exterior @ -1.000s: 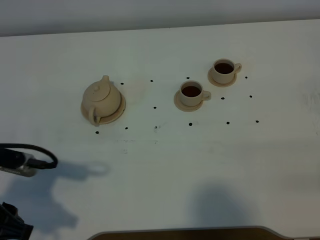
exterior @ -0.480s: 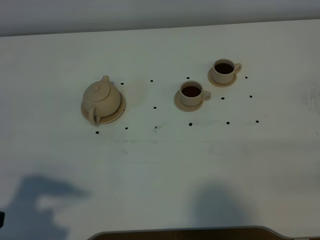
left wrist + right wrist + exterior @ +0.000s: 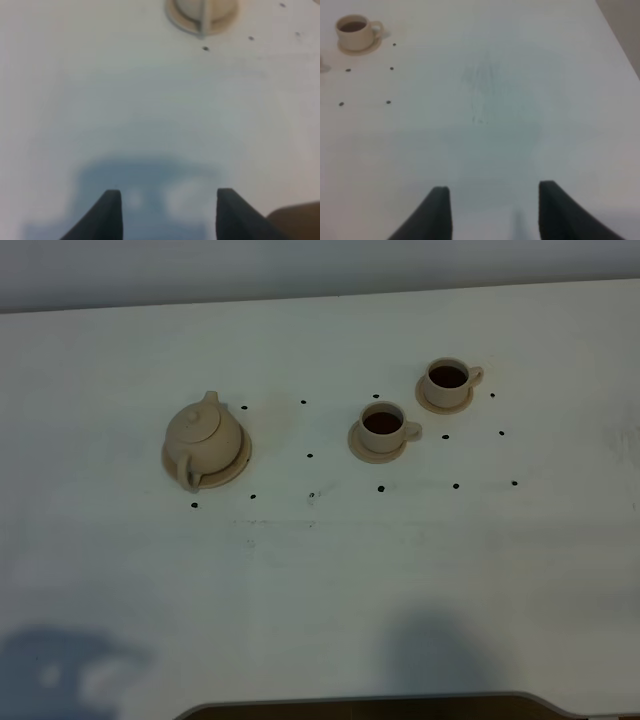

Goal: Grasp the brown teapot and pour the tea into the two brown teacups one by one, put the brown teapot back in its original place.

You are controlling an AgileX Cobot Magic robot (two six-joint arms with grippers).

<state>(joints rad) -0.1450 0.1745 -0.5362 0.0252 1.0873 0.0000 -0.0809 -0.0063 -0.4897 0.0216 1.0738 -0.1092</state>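
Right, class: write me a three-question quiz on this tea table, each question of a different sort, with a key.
1. True or false: both teacups already hold dark liquid.
2. Where does the teapot stand? A) on its wide saucer B) on the bare table C) in a hand
3. Fill in: the left hand and the right hand both have their jaws ____, with nothing between them.

Key: 1 true; 2 A; 3 open.
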